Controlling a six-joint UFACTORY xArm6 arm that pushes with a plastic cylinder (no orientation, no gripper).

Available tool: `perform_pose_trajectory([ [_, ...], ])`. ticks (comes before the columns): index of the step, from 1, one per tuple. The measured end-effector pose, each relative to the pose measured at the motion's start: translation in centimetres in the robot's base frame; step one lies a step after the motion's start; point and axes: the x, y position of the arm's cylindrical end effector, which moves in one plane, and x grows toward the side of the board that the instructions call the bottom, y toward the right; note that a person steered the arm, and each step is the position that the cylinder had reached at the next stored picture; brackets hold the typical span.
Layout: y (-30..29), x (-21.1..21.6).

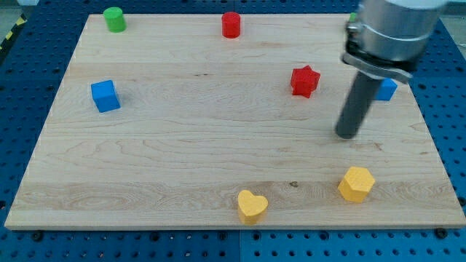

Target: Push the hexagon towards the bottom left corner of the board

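Observation:
The yellow hexagon (356, 183) sits near the board's bottom edge, right of centre. My tip (347, 135) rests on the wooden board (182, 160) just above the hexagon, slightly to its left, with a gap between them. The rod rises to the arm body at the view's top right.
A yellow heart (252, 205) lies at the bottom edge, left of the hexagon. A red star (305, 81) is up-left of my tip. A blue block (385, 89) is partly hidden behind the rod. A blue cube (105, 95), green cylinder (114, 19) and red cylinder (231, 24) stand farther off.

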Motion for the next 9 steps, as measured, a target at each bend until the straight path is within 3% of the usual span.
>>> perform_pose_trajectory([
  [2,5.9,9.5],
  [3,3.8,10.7],
  [5,-3.9,9.3],
  [8,-1.7,7.5],
  [9,-1.7,4.5],
])
